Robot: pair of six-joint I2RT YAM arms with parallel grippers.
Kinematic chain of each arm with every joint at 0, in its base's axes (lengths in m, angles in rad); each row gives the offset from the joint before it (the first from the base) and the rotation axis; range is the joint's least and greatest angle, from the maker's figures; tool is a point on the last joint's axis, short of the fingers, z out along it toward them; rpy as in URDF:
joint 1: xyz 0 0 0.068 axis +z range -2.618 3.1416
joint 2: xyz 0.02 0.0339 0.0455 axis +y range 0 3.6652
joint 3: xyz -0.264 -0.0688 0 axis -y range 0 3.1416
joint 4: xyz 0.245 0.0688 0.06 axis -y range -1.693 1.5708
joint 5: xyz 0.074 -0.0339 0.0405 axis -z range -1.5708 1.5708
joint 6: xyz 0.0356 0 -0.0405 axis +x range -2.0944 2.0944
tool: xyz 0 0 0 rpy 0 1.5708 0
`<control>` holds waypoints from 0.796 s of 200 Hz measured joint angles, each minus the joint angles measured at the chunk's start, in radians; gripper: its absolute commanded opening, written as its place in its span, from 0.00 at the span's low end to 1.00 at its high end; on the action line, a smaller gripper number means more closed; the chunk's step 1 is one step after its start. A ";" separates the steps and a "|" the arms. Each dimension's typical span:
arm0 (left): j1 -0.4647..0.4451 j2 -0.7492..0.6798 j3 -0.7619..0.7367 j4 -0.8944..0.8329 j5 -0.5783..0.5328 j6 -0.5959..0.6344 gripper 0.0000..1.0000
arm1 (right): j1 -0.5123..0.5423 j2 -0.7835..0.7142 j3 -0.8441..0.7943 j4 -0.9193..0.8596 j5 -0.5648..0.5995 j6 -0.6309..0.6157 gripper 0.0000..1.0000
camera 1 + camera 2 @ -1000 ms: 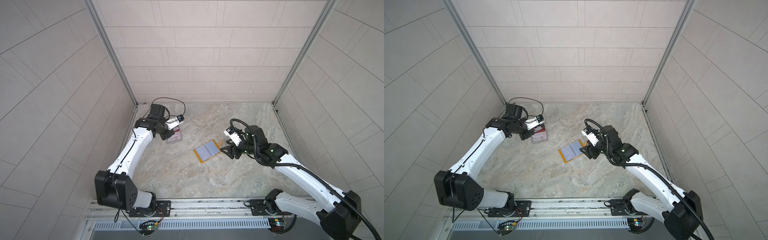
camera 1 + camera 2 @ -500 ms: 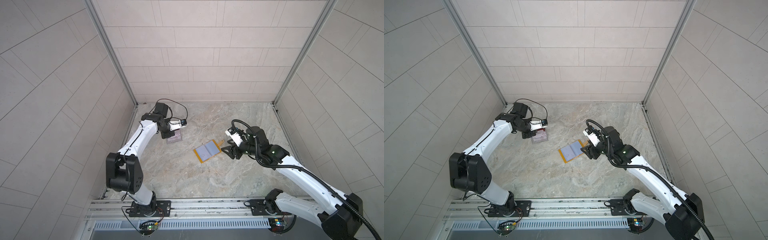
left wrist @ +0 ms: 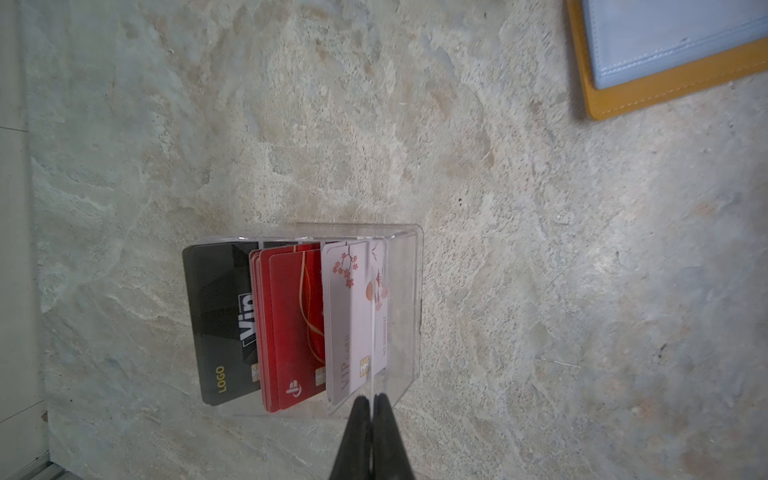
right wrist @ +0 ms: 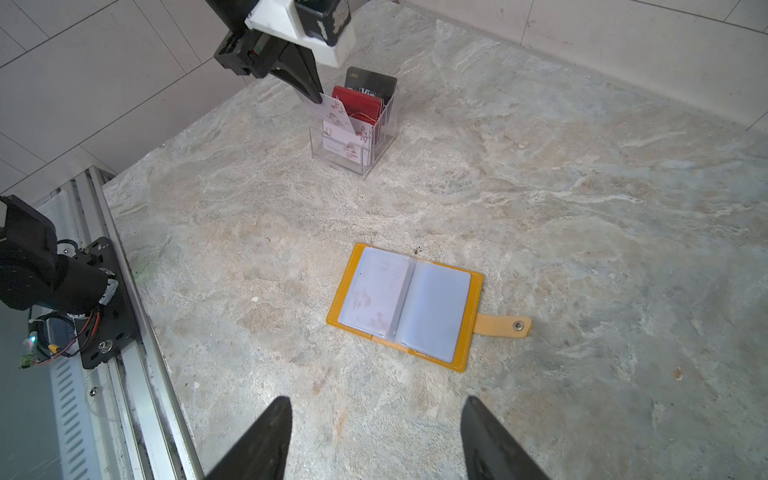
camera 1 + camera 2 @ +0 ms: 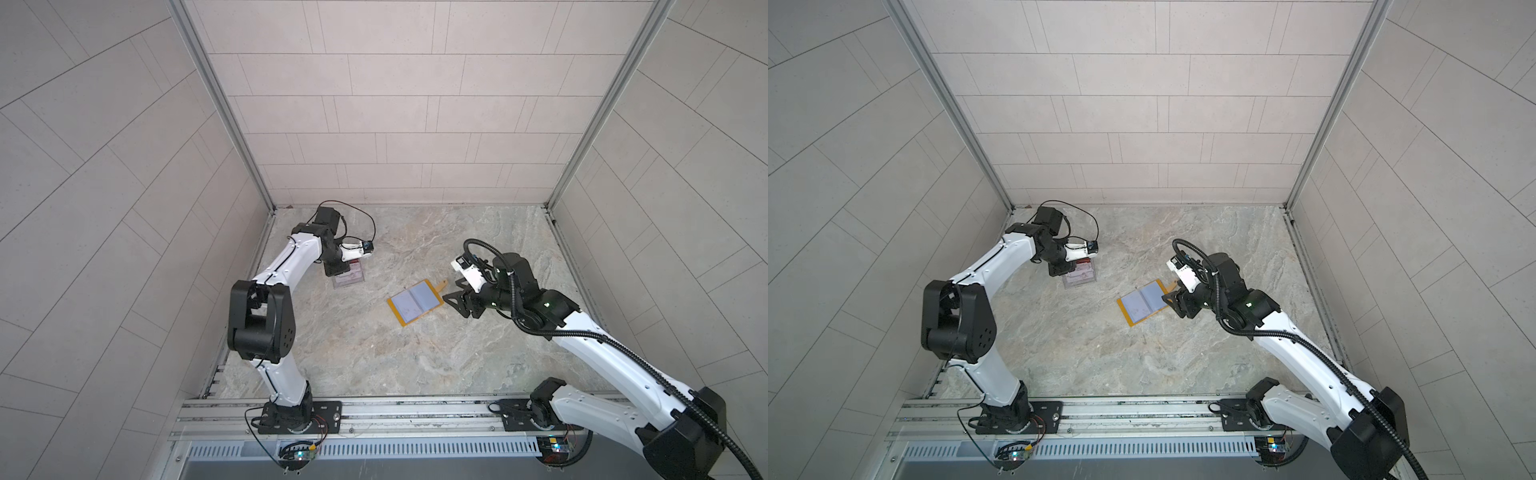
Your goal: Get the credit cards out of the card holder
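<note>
Credit cards (image 3: 291,328) read "LOGO", "Vip", "VIP".

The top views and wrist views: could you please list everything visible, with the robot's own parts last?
table: one, beige-grey marble pattern, under everything
clear tiered stand: one, transparent, table's far left
dark grey Vip card: one, stand's rear tier
red cards: several, middle tier
white blossom cards: at least one, front tier
held blossom card: one, white, tilted over the front tier
card holder: one, mustard yellow, open flat mid-table
sleeved white card: one, faint red marks, page away from the snap tab
left gripper: black, shut on the held blossom card
right gripper: black, open, empty, near the snap tab
</note>
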 measured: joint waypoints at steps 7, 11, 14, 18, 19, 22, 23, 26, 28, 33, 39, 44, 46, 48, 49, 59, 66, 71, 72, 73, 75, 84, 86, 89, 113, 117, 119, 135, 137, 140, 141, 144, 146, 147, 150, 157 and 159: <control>0.001 0.005 0.000 0.000 -0.003 0.002 0.00 | 0.000 0.000 0.000 0.000 0.000 0.000 0.67; 0.003 0.007 0.000 0.001 -0.003 0.003 0.00 | 0.000 0.000 0.000 0.001 0.000 0.000 0.67; 0.005 0.009 0.000 0.001 -0.003 0.003 0.00 | 0.000 0.000 0.000 0.001 0.000 0.000 0.67; 0.005 0.011 0.000 0.002 -0.003 0.003 0.00 | 0.000 0.000 0.000 0.002 0.000 0.000 0.67; 0.006 0.012 0.000 0.002 -0.003 0.003 0.00 | 0.000 0.000 0.000 0.002 0.000 0.000 0.67; 0.006 0.013 0.001 0.002 -0.003 0.003 0.00 | 0.000 0.000 0.000 0.002 0.000 0.000 0.67; 0.006 0.014 0.001 0.002 -0.003 0.003 0.00 | 0.000 0.000 0.000 0.002 0.000 0.000 0.67; 0.006 0.016 0.001 0.002 -0.003 0.003 0.00 | 0.000 0.000 0.000 0.003 0.000 0.000 0.67; 0.006 0.017 0.002 0.002 -0.003 0.003 0.00 | 0.000 0.000 0.000 0.004 0.000 0.000 0.67; 0.006 0.020 0.003 0.003 -0.003 0.003 0.00 | 0.000 0.000 0.000 0.005 0.000 0.000 0.67; 0.007 0.024 0.006 0.003 -0.002 0.003 0.00 | 0.000 0.000 0.000 0.007 0.000 0.001 0.67; 0.007 0.029 0.008 0.004 -0.002 0.003 0.00 | 0.000 0.000 0.000 0.007 0.000 0.001 0.67; 0.007 0.030 0.010 0.005 -0.002 0.003 0.00 | 0.000 0.000 0.000 0.008 0.000 0.001 0.67; 0.007 0.031 0.011 0.005 -0.002 0.003 0.00 | 0.000 0.000 0.000 0.008 0.000 0.001 0.67; 0.007 0.032 0.011 0.005 -0.002 0.003 0.00 | 0.000 0.000 0.000 0.008 0.000 0.001 0.67; 0.007 0.039 0.015 0.007 -0.002 0.002 0.00 | 0.000 0.000 0.000 0.009 0.000 0.001 0.67; 0.008 0.042 0.016 0.010 -0.001 0.002 0.00 | 0.000 0.000 -0.001 0.010 0.000 0.001 0.67; 0.009 0.045 0.016 0.011 0.000 0.002 0.00 | 0.000 0.000 -0.002 0.011 0.000 0.001 0.67; 0.009 0.045 0.016 0.011 0.001 0.002 0.00 | 0.000 0.000 -0.002 0.011 0.000 0.001 0.67; 0.009 0.045 0.016 0.012 0.001 0.002 0.00 | 0.000 0.000 -0.002 0.011 0.000 0.001 0.67; 0.009 0.047 0.016 0.012 0.001 0.002 0.00 | 0.000 0.000 -0.002 0.011 0.000 0.001 0.67; 0.011 0.052 0.016 0.014 0.003 0.002 0.00 | 0.000 0.000 -0.003 0.013 0.000 0.001 0.67; 0.011 0.053 0.016 0.014 0.003 0.002 0.00 | 0.000 0.000 -0.004 0.013 0.000 0.002 0.67; 0.011 0.055 0.016 0.014 0.004 0.002 0.00 | 0.000 0.000 -0.005 0.013 0.000 0.002 0.67; 0.022 0.075 0.019 0.019 0.024 -0.003 0.00 | 0.000 -0.002 -0.013 0.013 0.000 0.004 0.67; 0.024 0.077 0.021 0.020 0.026 -0.006 0.00 | 0.000 -0.003 -0.014 0.013 0.000 0.004 0.67; 0.025 0.079 0.022 0.020 0.026 -0.006 0.00 | 0.000 -0.003 -0.014 0.013 0.000 0.004 0.67; 0.031 0.084 0.029 0.021 0.035 -0.009 0.00 | 0.000 -0.008 -0.016 0.013 0.000 0.005 0.67; 0.031 0.084 0.029 0.022 0.037 -0.010 0.00 | 0.000 -0.009 -0.016 0.013 0.000 0.005 0.67; 0.032 0.084 0.031 0.022 0.039 -0.010 0.00 | 0.000 -0.011 -0.016 0.014 0.000 0.005 0.67; 0.032 0.084 0.031 0.022 0.040 -0.010 0.00 | 0.000 -0.011 -0.016 0.014 -0.001 0.005 0.67; 0.032 0.084 0.031 0.022 0.042 -0.010 0.00 | 0.000 -0.012 -0.016 0.014 0.000 0.005 0.67; 0.032 0.084 0.031 0.022 0.043 -0.010 0.00 | 0.000 -0.012 -0.016 0.014 -0.001 0.005 0.67; 0.032 0.084 0.032 0.022 0.043 -0.010 0.00 | 0.000 -0.013 -0.016 0.014 0.000 0.005 0.67; 0.033 0.084 0.032 0.022 0.045 -0.010 0.00 | 0.000 -0.014 -0.016 0.014 0.000 0.005 0.67; 0.034 0.084 0.032 0.022 0.047 -0.010 0.00 | 0.000 -0.015 -0.016 0.014 0.000 0.005 0.67; 0.034 0.084 0.032 0.022 0.047 -0.010 0.00 | 0.000 -0.015 -0.016 0.014 -0.001 0.005 0.67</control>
